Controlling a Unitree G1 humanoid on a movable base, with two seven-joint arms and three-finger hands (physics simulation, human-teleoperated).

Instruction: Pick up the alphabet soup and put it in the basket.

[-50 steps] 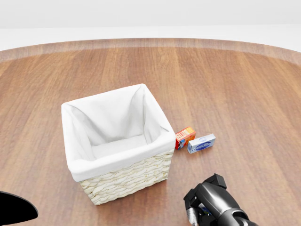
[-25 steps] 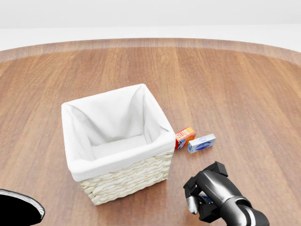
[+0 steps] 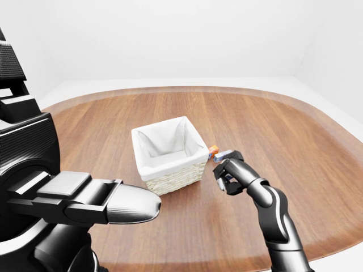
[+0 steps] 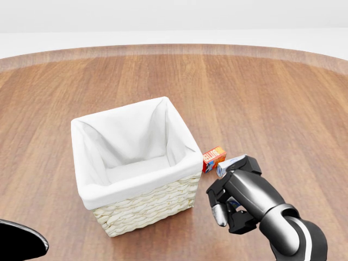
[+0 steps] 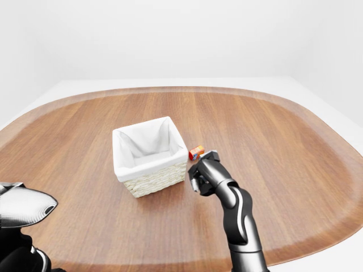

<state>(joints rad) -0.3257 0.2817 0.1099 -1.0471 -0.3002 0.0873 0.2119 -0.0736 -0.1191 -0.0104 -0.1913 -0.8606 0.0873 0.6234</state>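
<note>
I see part of the soup can between my right hand's fingers. The wicker basket [image 4: 147, 206] with a white cloth lining stands empty at the middle of the head view. Just right of it lie a small orange-red pack [image 4: 214, 157] and a blue-and-white box [image 4: 228, 164], side by side on the wooden table [image 4: 272, 92]. My right hand [image 4: 228, 212] hovers low beside the basket's right wall, fingers closed around the soup can, and it hides the near part of the blue box. My left arm [image 3: 113, 201] fills the lower left of the left-eye view; its fingers do not show.
The round wooden table ends in a pale rim [image 5: 170, 90] with white floor beyond it. A flat black shape [image 4: 19, 242] at the bottom left of the head view is my own left arm.
My right hand has risen in the head view from the bottom edge toward the two packs and now overlaps the blue box. Basket and packs have not moved.
</note>
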